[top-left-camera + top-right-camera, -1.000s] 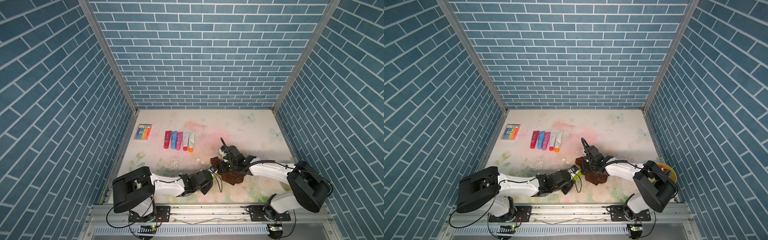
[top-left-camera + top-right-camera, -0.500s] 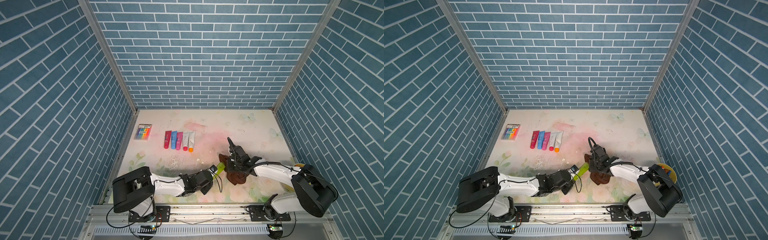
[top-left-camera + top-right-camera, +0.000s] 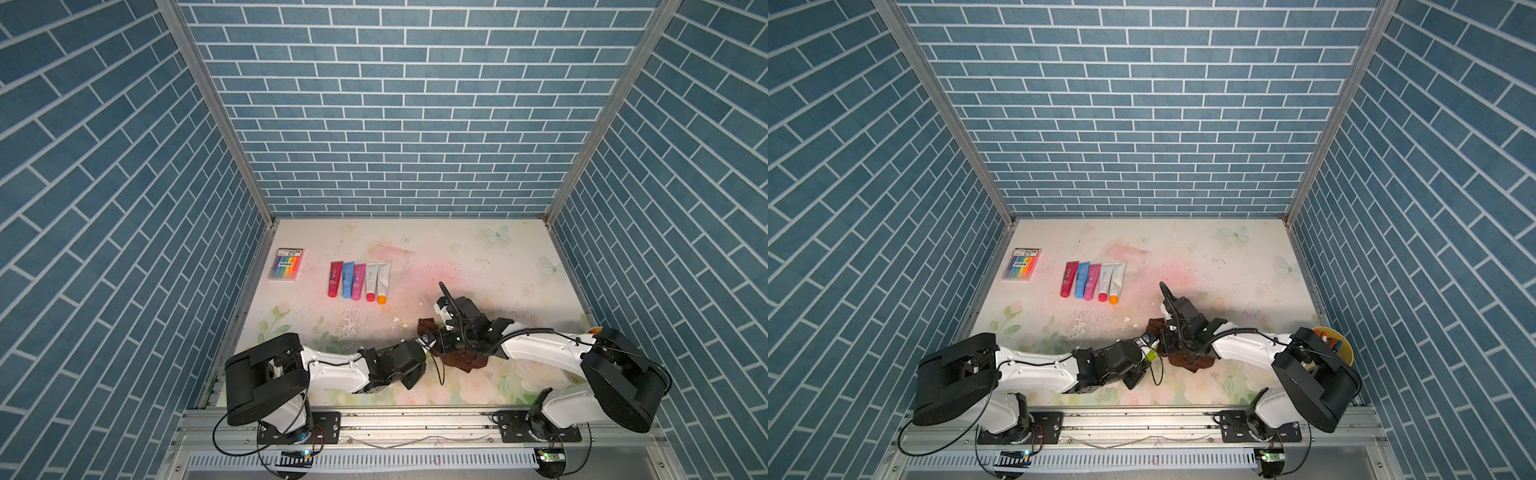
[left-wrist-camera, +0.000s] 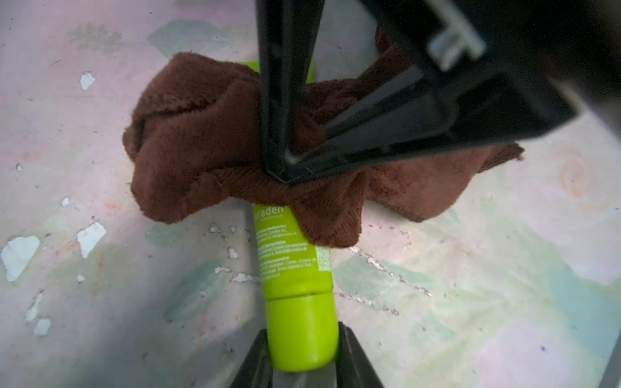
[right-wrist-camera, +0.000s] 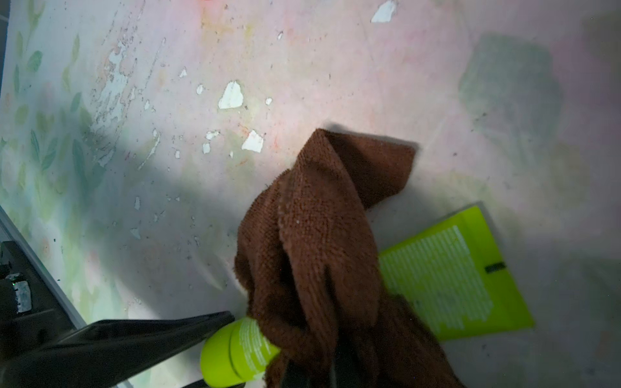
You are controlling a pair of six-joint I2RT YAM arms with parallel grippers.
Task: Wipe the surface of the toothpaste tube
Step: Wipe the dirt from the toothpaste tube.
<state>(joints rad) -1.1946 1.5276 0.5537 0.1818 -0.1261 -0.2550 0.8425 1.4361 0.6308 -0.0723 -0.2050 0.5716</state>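
Note:
The lime-green toothpaste tube [image 4: 292, 255] lies low over the table near the front middle. My left gripper [image 4: 302, 349] is shut on its cap end, one finger on each side. A brown cloth [image 4: 201, 144] is bunched over the tube's middle, and my right gripper [image 4: 285, 164] is shut on that cloth from above. In the right wrist view the cloth [image 5: 316, 235] covers the tube [image 5: 450, 275] between its cap and its flat crimped end. In a top view a sliver of green tube [image 3: 1151, 355] shows between the left gripper [image 3: 1148, 347] and the cloth [image 3: 1187, 359].
Several coloured tubes [image 3: 359, 280] lie in a row at the back left, with a box of markers [image 3: 286, 264] beside the left wall. A yellow bowl [image 3: 1335, 345] sits at the right edge behind the right arm. Tiled walls close in three sides.
My right gripper slid the cloth along the tube away from the cap, then back toward it. The left gripper has held the cap end still.

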